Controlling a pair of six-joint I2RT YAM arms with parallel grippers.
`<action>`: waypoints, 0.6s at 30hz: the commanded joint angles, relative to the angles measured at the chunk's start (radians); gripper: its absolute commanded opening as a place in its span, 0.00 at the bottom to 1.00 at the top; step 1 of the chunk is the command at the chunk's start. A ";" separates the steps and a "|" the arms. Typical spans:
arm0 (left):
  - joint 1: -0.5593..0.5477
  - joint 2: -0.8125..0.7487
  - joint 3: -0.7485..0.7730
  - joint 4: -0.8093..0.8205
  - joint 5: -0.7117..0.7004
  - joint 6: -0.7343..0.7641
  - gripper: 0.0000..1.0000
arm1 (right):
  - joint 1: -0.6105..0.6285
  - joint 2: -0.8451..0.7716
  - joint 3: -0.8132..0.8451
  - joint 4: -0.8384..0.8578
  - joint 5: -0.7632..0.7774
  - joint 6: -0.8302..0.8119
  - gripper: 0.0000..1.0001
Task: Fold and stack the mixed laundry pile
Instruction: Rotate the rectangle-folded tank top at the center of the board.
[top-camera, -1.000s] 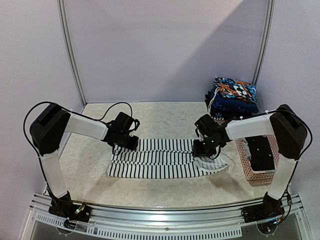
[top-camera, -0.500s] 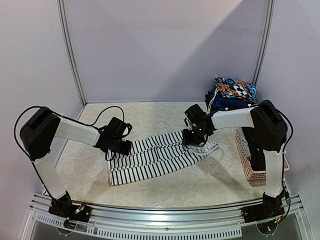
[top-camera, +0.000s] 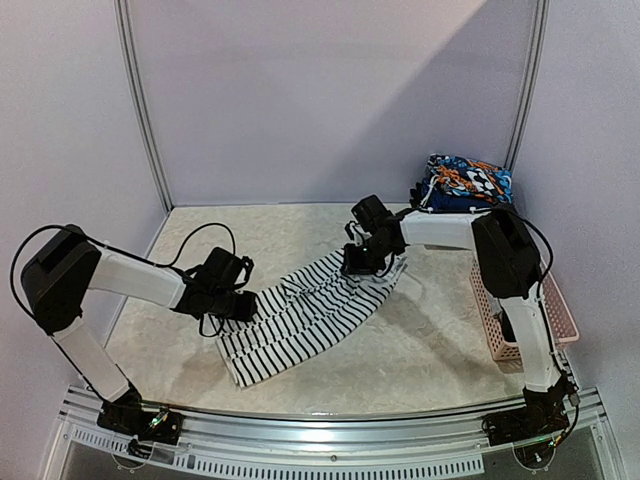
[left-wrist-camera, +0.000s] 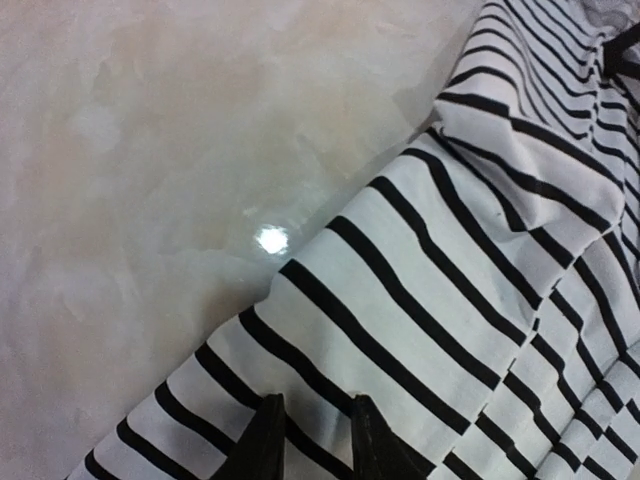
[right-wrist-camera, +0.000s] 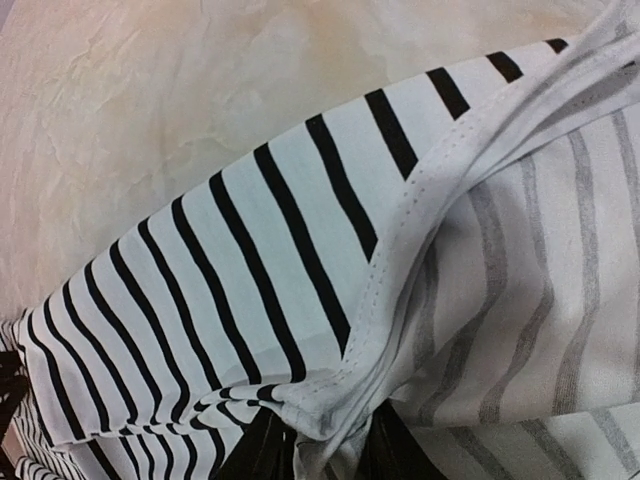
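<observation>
Held at both ends. Left gripper (top-camera: 238, 303) closed down on the far edge of the striped garment (top-camera: 300, 312), fingers almost together with a flat layer of cloth between them. Right gripper (top-camera: 358, 264) likewise clamped, a bunched hem and the paler inside face of the fabric squeezed between its fingers.

Stretches slantwise from one gripper to the other, slightly raised at the right gripper's end, sagging and dragging on the table (top-camera: 420, 350) toward the left gripper, with a loose corner trailing below and behind it.

Looks thin, light and thoroughly limp: no stiffness to keep a shape, likely to wrinkle, slide on the glossy surface and drop wherever unsupported. Best taken at hems or corners, pinching through all layers, with both holds kept level so a fold line falls straight; a grip in mid-panel would probably just gather a lump.

Beyond the right gripper, off to its outer side: a folded stack (top-camera: 465, 188) of colourful clothes, near enough for a swinging hem to brush. Further out on that side, past the right arm: a pink basket (top-camera: 562, 318). Nothing between the two grippers but the cloth itself.
</observation>
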 joint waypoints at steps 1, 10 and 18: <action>-0.090 0.034 -0.053 -0.115 0.143 -0.112 0.23 | -0.004 0.105 0.085 -0.109 -0.051 -0.039 0.29; -0.225 -0.106 -0.075 -0.250 0.141 -0.231 0.23 | -0.057 0.166 0.213 -0.158 -0.050 -0.075 0.30; -0.253 -0.253 -0.013 -0.385 0.043 -0.191 0.25 | -0.076 0.135 0.212 -0.131 -0.102 -0.129 0.30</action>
